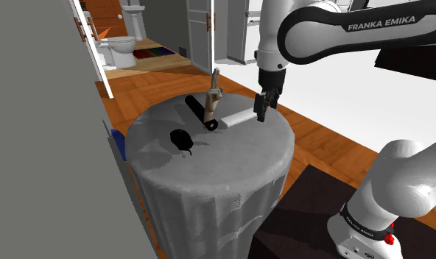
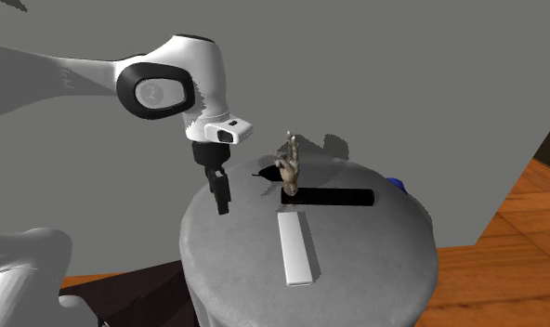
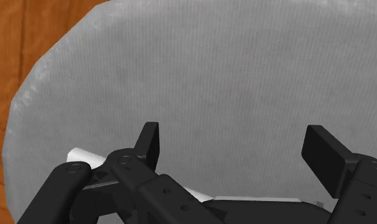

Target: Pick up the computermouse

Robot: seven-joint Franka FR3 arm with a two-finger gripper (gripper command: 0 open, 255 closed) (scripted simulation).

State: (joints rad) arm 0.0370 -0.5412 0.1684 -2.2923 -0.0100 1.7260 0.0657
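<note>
Pincer (image 1: 260, 112) hangs over the far-right part of the round grey worktop (image 1: 231, 165) as the shoulder view has it, high above bare cloth to the side of a white bar (image 1: 237, 118). Jaws wide, nothing between them. In the wrist view both fingers (image 3: 149, 143) stand well apart over cloth and part of the white bar.

Black mouse (image 1: 182, 138) sits on the worktop toward the shoulder view's left and nearer that camera, well apart from the pincer. Between the two lies bare cloth; the white bar, a black bar (image 1: 199, 110) and a small upright hand figure (image 1: 213, 94) stand off to one side. The mouse stands clear of all three, nothing touching it.

What your move turns on: the mouse lies across the worktop from the pincer, down and left in the shoulder view. You would likely do best to carry the pincer over the bare cloth, not over the bars. Hold height until over the mouse, then descend.

Long axis of the mouse seems to run roughly toward the shoulder camera; too small to be sure. Settle the wrist turn once the wrist view has the mouse under it. By position, the grasp is not yet begun.
</note>
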